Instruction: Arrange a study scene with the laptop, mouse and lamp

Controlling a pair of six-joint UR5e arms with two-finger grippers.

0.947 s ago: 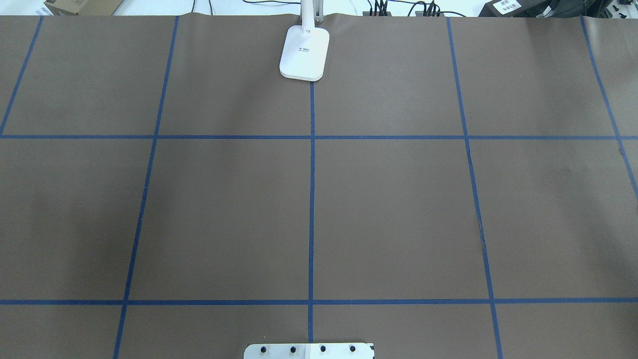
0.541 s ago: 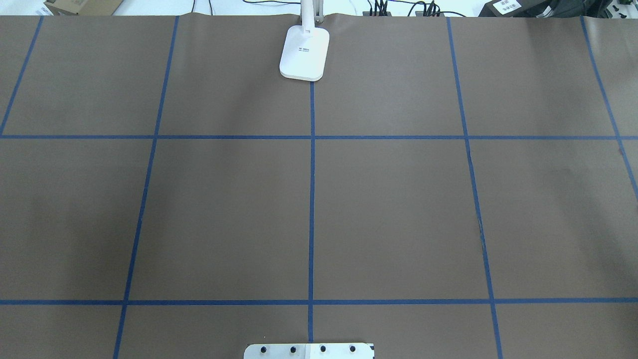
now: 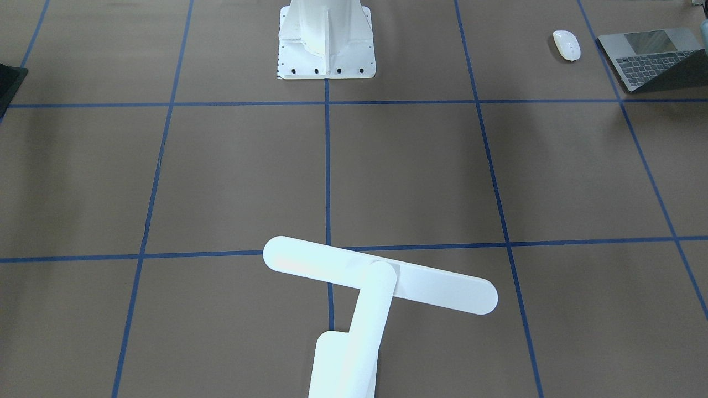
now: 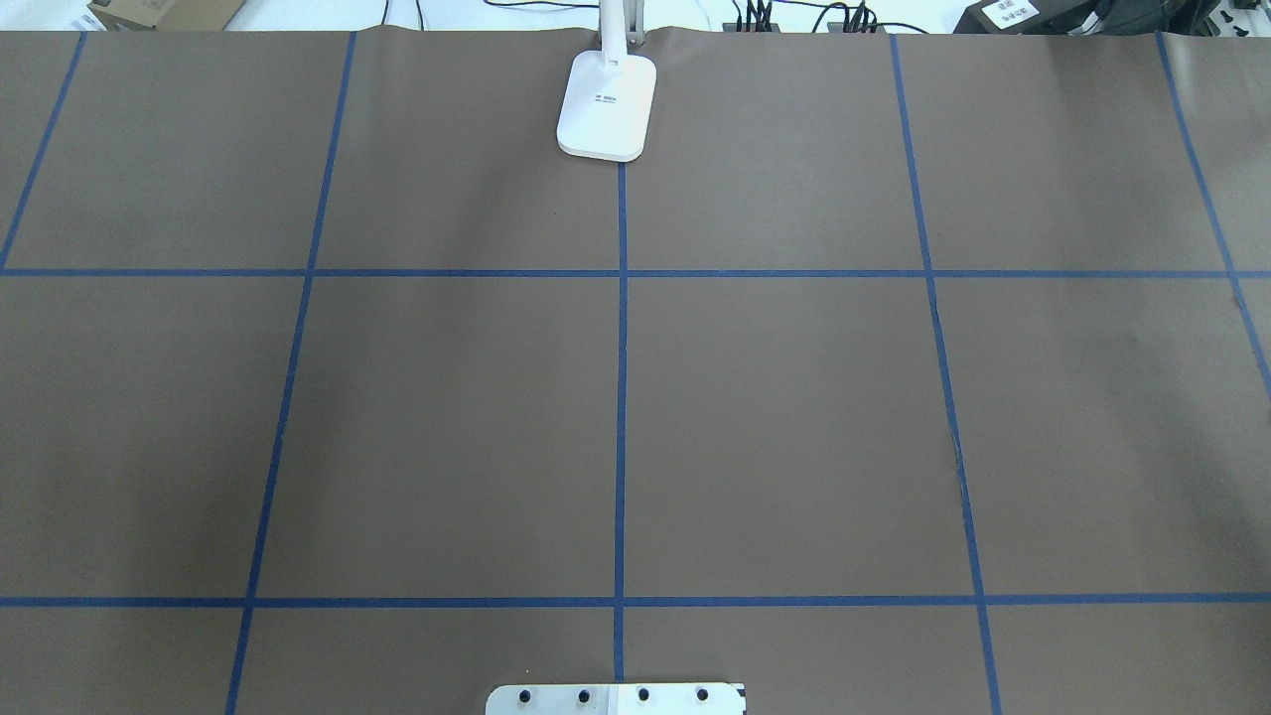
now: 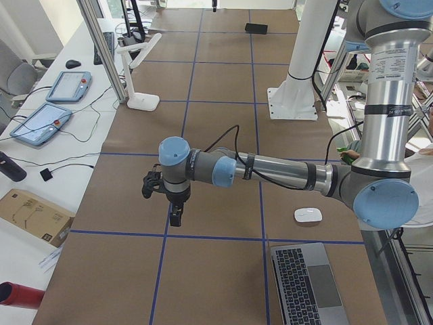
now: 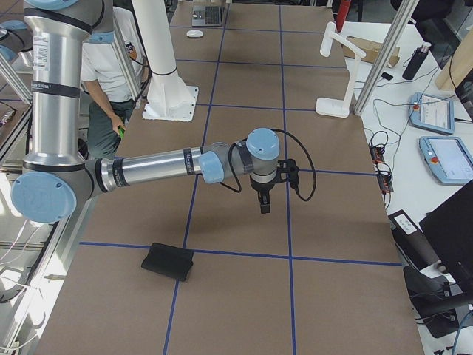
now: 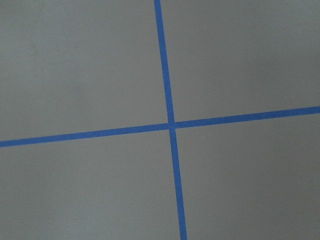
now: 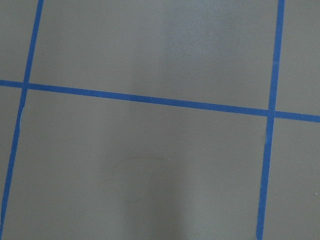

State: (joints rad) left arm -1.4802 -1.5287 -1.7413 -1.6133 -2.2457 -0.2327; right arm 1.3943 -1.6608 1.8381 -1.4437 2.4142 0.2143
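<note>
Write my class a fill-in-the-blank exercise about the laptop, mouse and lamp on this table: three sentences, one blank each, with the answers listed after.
1. The laptop sits with its lid ____.
2. The small white mouse lies on the table right beside the ____.
3. The lamp stands with its base on a taped line whose colour is ____.

Missing words: open; laptop; blue.

A brown table (image 4: 794, 417) gridded with blue tape (image 4: 622, 397) stands beside a white bench (image 5: 27, 152) strewn with cables (image 5: 71, 165).
</note>
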